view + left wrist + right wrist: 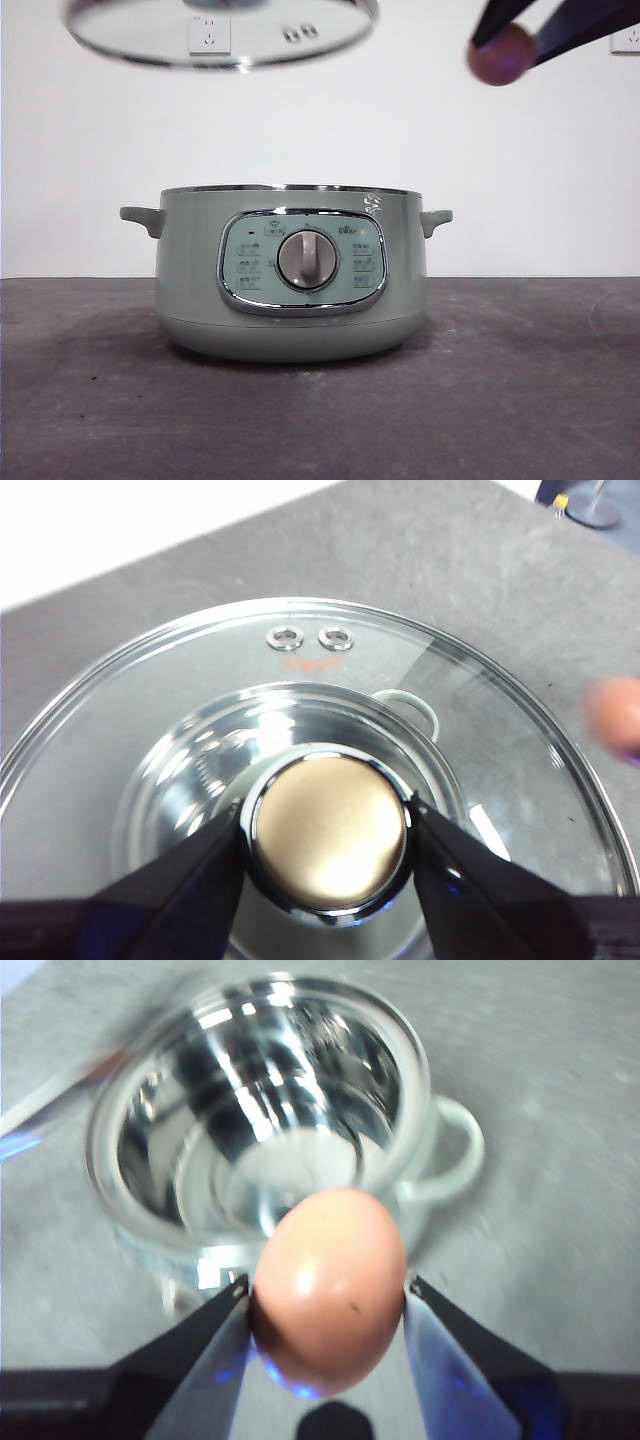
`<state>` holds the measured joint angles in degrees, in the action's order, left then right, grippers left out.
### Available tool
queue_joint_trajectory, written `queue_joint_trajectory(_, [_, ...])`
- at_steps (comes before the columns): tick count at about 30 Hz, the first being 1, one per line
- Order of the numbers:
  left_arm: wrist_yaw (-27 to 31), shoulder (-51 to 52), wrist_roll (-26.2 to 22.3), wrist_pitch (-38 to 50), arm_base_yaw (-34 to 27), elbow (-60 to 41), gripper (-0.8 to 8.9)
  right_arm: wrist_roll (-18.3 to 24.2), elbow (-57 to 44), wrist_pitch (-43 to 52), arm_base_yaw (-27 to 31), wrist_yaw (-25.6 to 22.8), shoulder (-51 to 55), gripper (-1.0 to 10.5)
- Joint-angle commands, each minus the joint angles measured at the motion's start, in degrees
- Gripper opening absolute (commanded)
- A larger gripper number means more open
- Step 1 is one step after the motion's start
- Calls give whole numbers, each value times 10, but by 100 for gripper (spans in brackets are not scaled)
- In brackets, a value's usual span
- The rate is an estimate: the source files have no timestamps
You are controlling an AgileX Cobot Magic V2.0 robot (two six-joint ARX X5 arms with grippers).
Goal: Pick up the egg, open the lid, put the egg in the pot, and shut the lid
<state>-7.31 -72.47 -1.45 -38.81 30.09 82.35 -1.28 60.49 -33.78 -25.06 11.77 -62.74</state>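
Observation:
The pale green pot (pixel 290 285) stands open on the dark table, its steel inside showing in the right wrist view (pixel 260 1110). My left gripper (pixel 328 845) is shut on the knob of the glass lid (pixel 300 680) and holds the lid high above the pot's left side (pixel 220 30). My right gripper (pixel 328 1305) is shut on the reddish-brown egg (pixel 330 1285) and holds it high at the upper right (pixel 502 54), above and to the right of the pot. The egg also shows blurred in the left wrist view (pixel 615 710).
The pot has side handles (pixel 142 217) and a control panel with a grey dial (pixel 305 260). Wall sockets (pixel 209 35) sit on the white wall behind. The dark table (pixel 520 400) spreads around the pot.

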Motion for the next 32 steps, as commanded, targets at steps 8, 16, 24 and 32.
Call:
queue_joint_trajectory(8, [14,151,1,-89,0,3,-8,38,178,20,-37,3,-252,-17])
queue_joint_trajectory(16, [13,203,15,-129,0,3,-8,68,275,29,-76,-2,-407,-17])
queue_joint_trajectory(24, [13,213,19,-145,0,3,-8,89,281,93,-101,-20,-487,-17])
queue_joint_trajectory(32, [13,213,19,-149,0,3,-8,104,281,89,-114,-47,-528,-17])
